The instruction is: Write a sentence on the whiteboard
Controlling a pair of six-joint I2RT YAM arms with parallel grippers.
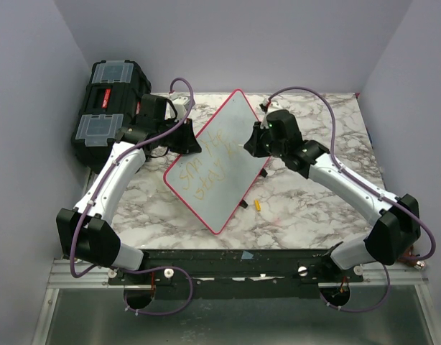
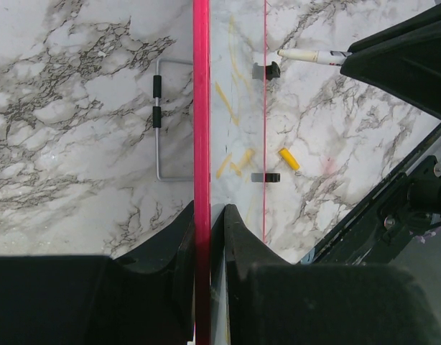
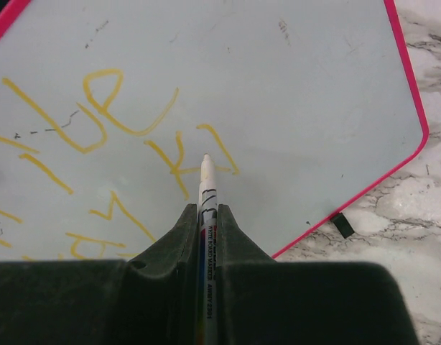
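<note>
Clamping the pink frame of the whiteboard (image 1: 219, 162), which sits cornerwise mid-desk (image 1: 314, 208), the left fingers (image 2: 238, 237) grip its edge. The right fingers (image 3: 231, 233) pinch a marker (image 3: 206, 180), its tip a little off the yellow 2-line sentence (image 3: 98, 122).

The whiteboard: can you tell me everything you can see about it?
The whiteboard is a glossy white rectangle in a pink frame with rounded corners and black clips on one edge. It sits turned like a diamond over the marble table, seemingly tilted. Yellow handwriting runs in two lines. The left gripper pinches its frame; the right gripper holds a marker with its tip a little off the surface.
</note>
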